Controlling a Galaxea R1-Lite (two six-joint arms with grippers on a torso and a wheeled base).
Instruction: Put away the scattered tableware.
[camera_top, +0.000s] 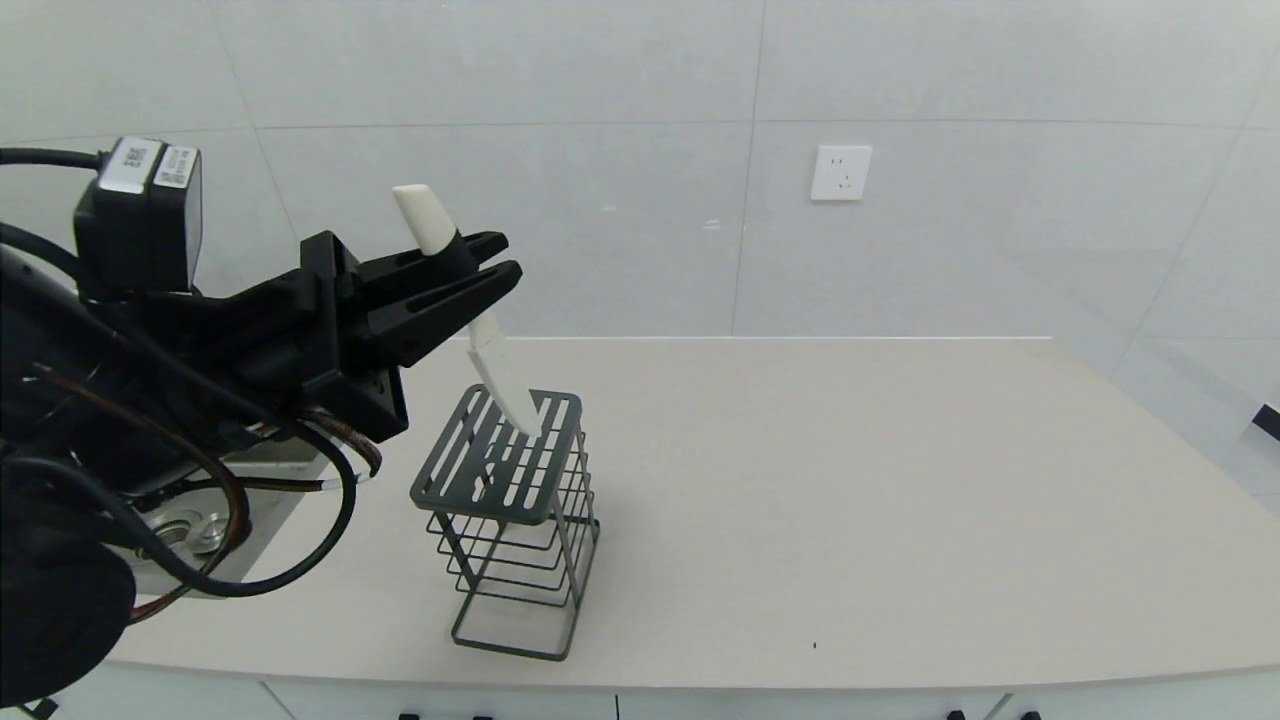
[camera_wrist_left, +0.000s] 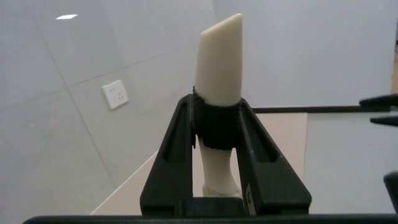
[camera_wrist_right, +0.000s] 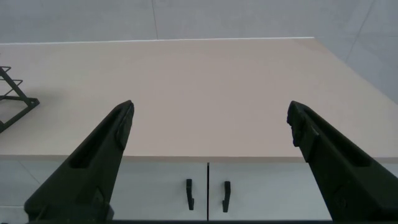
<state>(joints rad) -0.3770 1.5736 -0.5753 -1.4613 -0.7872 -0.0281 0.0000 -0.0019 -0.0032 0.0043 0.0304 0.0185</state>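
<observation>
Lower left of the head frame: the left arm comes in from the edge and stretches toward the centre, its wrist roughly level, its left tool (camera_top: 510, 257) raised above the surface and clenched on a white knife-like utensil (camera_top: 497, 365); the two black fingers (camera_top: 470, 290) lie close together and grip the utensil partway down its thick end, as the left wrist view also shows. Beside the arm, low in the frame, a round metal drain fitting (camera_top: 190, 530) sits in a recess.

Right wrist view: the right tool (camera_wrist_right: 210, 111) is released, its fingers spread wide apart, hanging at the near edge of the surface over white cabinet doors (camera_wrist_right: 261, 193) with two small dark handles.

Lower centre of the head frame: a dark grey wire rack with a slotted top plate (camera_top: 475, 507) stands upright on the beige surface (camera_top: 850, 480), which runs wide to the right.

The utensil's long axis is steep and tilted; its blunt cut end points to the upper left, its narrow end to the lower right, still above the plate; it has not entered a slot.

Behind: a pale grey tiled wall (camera_top: 600, 200); a white socket (camera_top: 840, 172) at upper right.
</observation>
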